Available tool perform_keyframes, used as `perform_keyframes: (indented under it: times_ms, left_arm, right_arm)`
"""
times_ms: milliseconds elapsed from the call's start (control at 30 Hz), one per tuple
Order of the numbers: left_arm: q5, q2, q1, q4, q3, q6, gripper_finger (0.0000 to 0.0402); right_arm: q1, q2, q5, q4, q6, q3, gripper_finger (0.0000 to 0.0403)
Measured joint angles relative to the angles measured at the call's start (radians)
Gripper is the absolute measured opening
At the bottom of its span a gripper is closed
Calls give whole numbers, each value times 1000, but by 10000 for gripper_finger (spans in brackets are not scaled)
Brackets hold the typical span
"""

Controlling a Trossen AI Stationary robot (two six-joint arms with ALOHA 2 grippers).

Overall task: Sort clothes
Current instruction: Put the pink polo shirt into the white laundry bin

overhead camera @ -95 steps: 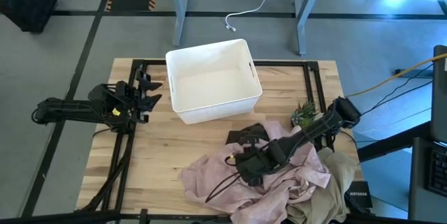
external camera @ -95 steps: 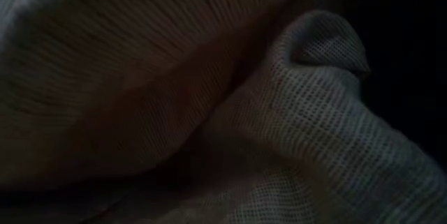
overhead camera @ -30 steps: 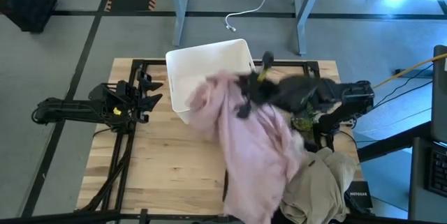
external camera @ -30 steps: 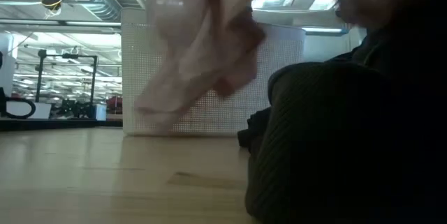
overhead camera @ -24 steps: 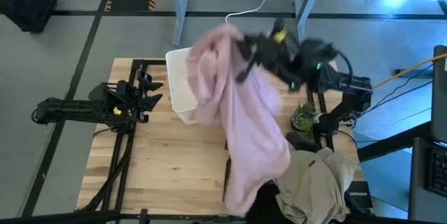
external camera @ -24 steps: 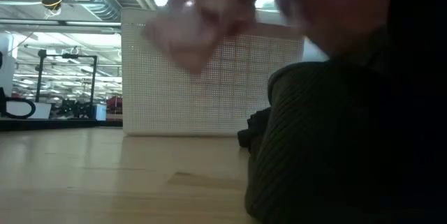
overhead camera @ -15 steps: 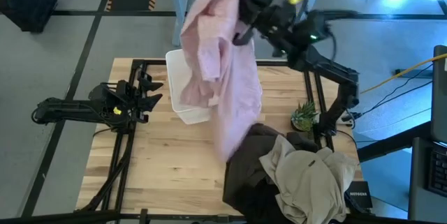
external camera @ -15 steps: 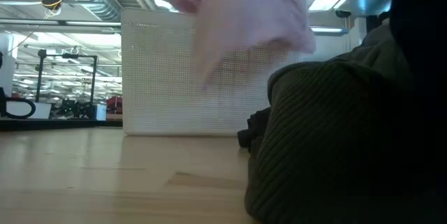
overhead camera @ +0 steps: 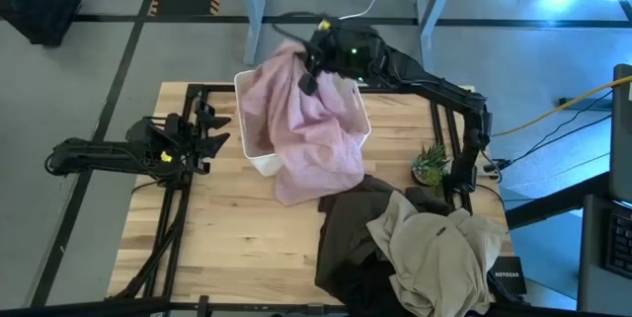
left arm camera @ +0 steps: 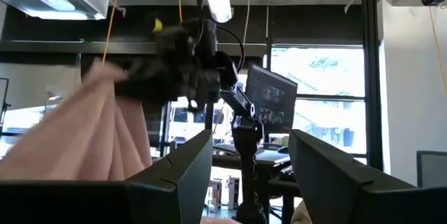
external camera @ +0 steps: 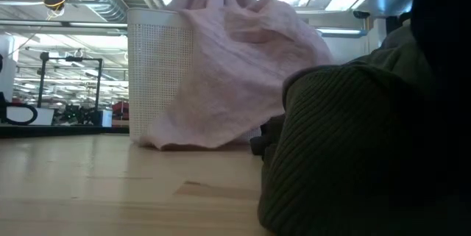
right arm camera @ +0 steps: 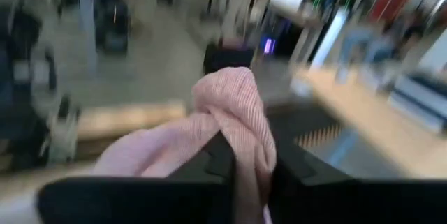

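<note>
Looking from the near edge of the tabletop (overhead camera: 227,248), I see the beige-khaki garment (overhead camera: 439,258) heaped at the near right corner, lying on the dark olive-brown garment (overhead camera: 351,233), which fills the right of the low view and reaches the near edge. Bare wood lies open to the left of that heap, across the near and middle tabletop. The small green plant (overhead camera: 430,164) stands just beyond the heap, by the right edge. My left gripper (overhead camera: 212,129) waits low at the left edge, fingers spread and holding nothing. Farther back, the white bin (overhead camera: 259,159) sits at mid-tabletop near the far edge, and the pale pink garment (overhead camera: 306,129) drapes over it, spilling down its near wall onto the wood, its long axis running from the far rim toward me. My right gripper (overhead camera: 308,60) hangs over the bin's far rim, fingers pinching a bunched fold of that pink cloth.
</note>
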State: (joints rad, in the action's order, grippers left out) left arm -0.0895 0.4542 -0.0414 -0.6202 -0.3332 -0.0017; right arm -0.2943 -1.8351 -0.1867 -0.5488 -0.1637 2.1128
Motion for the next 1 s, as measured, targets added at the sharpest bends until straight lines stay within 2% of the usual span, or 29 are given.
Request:
perform_keyframes:
  times_ms: [167, 300, 533, 633, 733, 833, 933, 1000]
  left_arm:
    - [0, 0, 0, 13, 0, -3, 184]
    - [0, 0, 0, 10, 0, -3, 184]
    - [0, 0, 0, 10, 0, -3, 184]
    - [0, 0, 0, 12, 0, -3, 184]
    - [0, 0, 0, 14, 0, -10, 184]
    - [0, 0, 0, 18, 0, -26, 184]
    - [0, 0, 0, 18, 0, -29, 184]
    - [0, 0, 0, 18, 0, -37, 184]
  right_arm:
    - [30, 50, 56, -322, 25, 0, 144]
    - [86, 107, 59, -518, 35, 0, 174]
    - [268, 158, 40, -768, 226, -3, 181]
    - [368, 157, 28, -840, 338, -69, 178]
    - [473, 155, -73, -891, 421, -182, 177]
    - [559, 155, -253, -956, 479, -325, 176]
    - [601, 155, -425, -986, 555, -488, 176]
    - [611, 155, -463, -975, 578, -599, 176]
